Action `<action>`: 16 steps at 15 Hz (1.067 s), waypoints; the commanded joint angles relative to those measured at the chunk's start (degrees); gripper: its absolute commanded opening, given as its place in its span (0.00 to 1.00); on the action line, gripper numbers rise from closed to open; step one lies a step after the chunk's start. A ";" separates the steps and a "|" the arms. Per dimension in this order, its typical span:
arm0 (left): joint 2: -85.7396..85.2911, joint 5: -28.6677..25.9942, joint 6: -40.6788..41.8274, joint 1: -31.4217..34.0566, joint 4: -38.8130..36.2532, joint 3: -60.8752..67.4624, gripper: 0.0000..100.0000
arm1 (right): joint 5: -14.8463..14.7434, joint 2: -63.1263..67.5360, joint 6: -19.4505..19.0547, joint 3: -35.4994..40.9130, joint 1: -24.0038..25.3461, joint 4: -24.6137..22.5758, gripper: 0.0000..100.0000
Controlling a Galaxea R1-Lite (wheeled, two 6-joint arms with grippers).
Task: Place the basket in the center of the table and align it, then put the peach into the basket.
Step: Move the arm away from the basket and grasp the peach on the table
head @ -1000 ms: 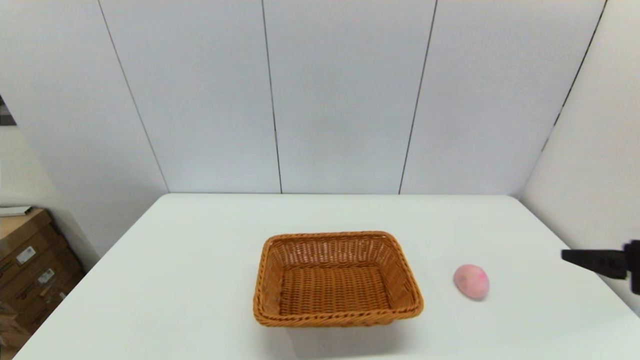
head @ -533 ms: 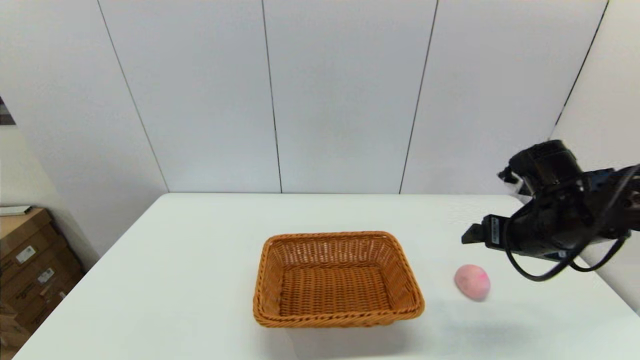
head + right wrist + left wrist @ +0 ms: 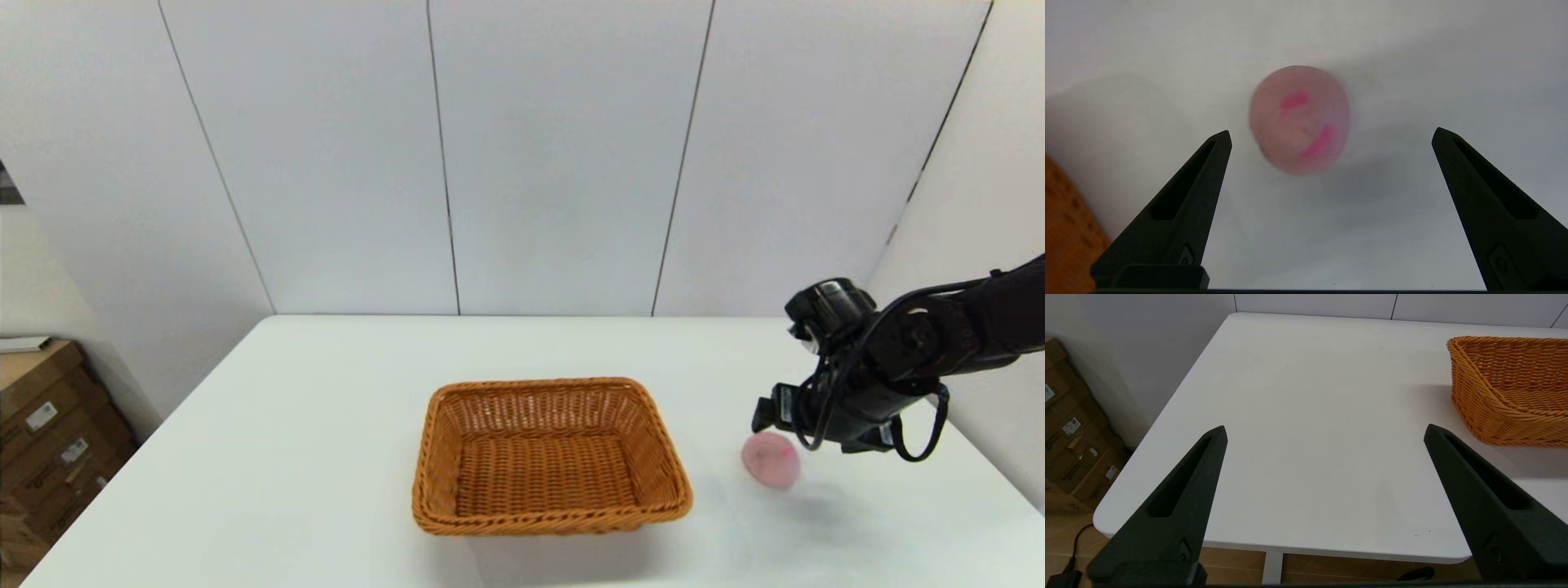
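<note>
The orange-brown woven basket [image 3: 549,386] stands near the middle of the white table [image 3: 326,425], its long sides parallel to the table's front edge. The pink peach [image 3: 769,461] lies on the table to the basket's right, apart from it. My right gripper [image 3: 767,415] hangs just above and behind the peach. In the right wrist view this gripper [image 3: 1331,131] is open, and the peach [image 3: 1299,119] lies beyond the fingertips between the two fingers, untouched. A corner of the basket [image 3: 1065,232] shows there too. My left gripper [image 3: 1325,428] is open and parked off the table's left front, with the basket [image 3: 1506,396] to its right.
Brown cardboard boxes [image 3: 49,425] are stacked on the floor left of the table, and they show in the left wrist view as boxes [image 3: 1069,437] too. White wall panels close off the back and the right side, near the right arm.
My right arm has swung in from the right edge of the head view and come down over the peach. Basket and peach have not moved.
</note>
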 commanded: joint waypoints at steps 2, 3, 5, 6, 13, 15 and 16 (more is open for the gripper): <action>0.01 0.05 -0.04 0.00 0.06 0.00 1.00 | 0.16 5.83 0.32 -0.30 0.01 -0.31 1.00; 0.01 0.05 -0.04 0.00 0.06 0.00 1.00 | 0.25 6.27 0.32 -0.47 0.10 -0.22 1.00; 0.01 0.05 -0.04 0.00 0.06 0.00 1.00 | 0.33 6.79 0.32 -0.65 0.36 -0.22 0.00; 0.01 0.14 -0.04 0.00 0.06 0.00 1.00 | 0.51 7.50 0.32 -1.00 0.45 -0.22 0.00; 0.01 0.14 -0.04 0.00 0.06 0.00 1.00 | 4.47 8.38 1.72 -2.94 0.71 0.30 0.00; 0.01 0.05 -0.04 0.00 0.06 0.00 1.00 | 5.34 7.85 1.90 -3.20 0.80 0.30 0.00; 0.01 0.14 -0.04 0.00 0.06 0.00 1.00 | 5.61 6.97 1.90 -3.37 0.80 0.39 0.00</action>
